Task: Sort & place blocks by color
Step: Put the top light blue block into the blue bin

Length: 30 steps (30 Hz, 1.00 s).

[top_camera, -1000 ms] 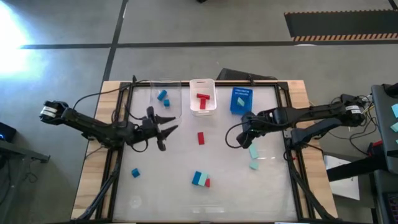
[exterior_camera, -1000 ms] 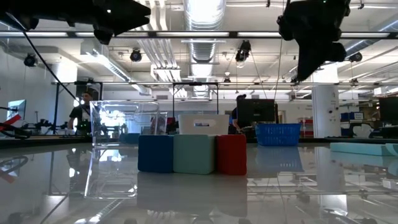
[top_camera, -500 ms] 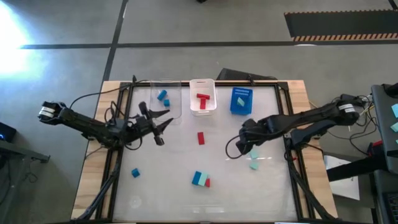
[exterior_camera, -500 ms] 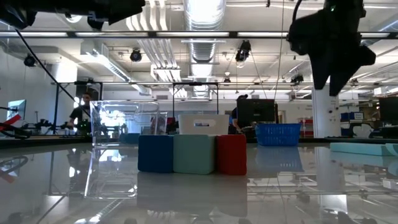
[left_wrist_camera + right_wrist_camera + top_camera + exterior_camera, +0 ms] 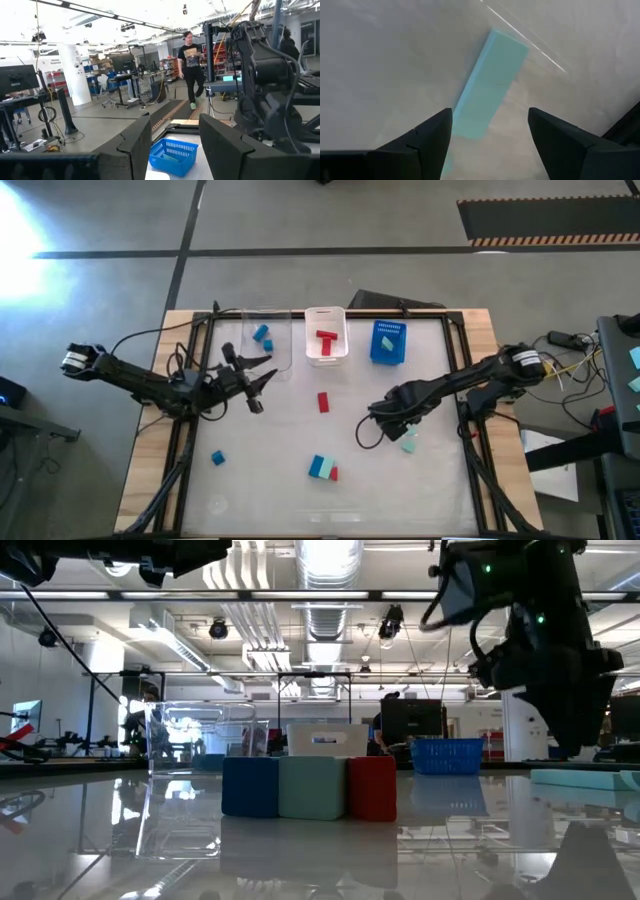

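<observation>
My right gripper (image 5: pixel 396 422) hangs open, fingers down, over a mint-teal bar (image 5: pixel 490 85) on the table's right half. The bar lies flat between and below the fingers (image 5: pixel 490 145), untouched. A second teal block (image 5: pixel 408 445) lies just nearer. My left gripper (image 5: pixel 255 375) stands open and holds nothing, near the clear bin (image 5: pixel 283 355), which has blue blocks (image 5: pixel 262 335) in it. Loose on the table are a red block (image 5: pixel 323 401), a blue block (image 5: pixel 217 457), and a blue, teal and red row (image 5: pixel 322 469).
A white bin (image 5: pixel 326 360) with red blocks and a blue basket (image 5: pixel 374 350) with a teal block stand at the far edge. The table frame's dark rails (image 5: pixel 462 380) run along both sides. People walk in the room beyond the table.
My right gripper has moved from beside the blue basket toward the near edge and down over the teal bar, and its fingers have spread apart. My left gripper has shifted a little toward the clear bin and then kept still.
</observation>
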Available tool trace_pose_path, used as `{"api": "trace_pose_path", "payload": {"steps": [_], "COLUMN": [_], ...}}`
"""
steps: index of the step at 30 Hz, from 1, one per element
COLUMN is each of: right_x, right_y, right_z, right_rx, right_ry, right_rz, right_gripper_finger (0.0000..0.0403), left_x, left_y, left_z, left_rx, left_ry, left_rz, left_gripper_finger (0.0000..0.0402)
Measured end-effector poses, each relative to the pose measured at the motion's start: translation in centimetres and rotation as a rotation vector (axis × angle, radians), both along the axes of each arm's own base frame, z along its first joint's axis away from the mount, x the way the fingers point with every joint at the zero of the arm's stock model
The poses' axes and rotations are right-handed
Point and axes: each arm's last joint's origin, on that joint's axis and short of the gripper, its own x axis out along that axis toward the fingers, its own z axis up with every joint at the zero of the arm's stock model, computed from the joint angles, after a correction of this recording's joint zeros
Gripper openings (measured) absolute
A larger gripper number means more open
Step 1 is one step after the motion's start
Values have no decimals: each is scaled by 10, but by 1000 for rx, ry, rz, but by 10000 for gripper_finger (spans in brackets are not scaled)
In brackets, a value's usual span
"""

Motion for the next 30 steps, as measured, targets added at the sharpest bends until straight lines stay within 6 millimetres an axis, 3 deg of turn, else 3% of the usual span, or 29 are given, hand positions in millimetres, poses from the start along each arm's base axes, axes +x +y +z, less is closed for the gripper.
{"api": "trace_pose_path", "payload": {"steps": [7,23,30], "right_x": [-2,1,-1], "right_y": [0,-1,-1], "right_z": [-14,-30,-34], "right_rx": [-7,-27,-25], "right_ry": [57,-51,-60], "right_rz": [12,-38,-41], "right_gripper_finger": [261,260,241], "left_x": [-3,-4,-5], "left_y": [1,2,2], "left_z": [8,8,9], "left_rx": [22,40,48], "left_ry": [-65,-79,-79], "left_rz": [16,24,28], "left_gripper_finger": [148,148,148]}}
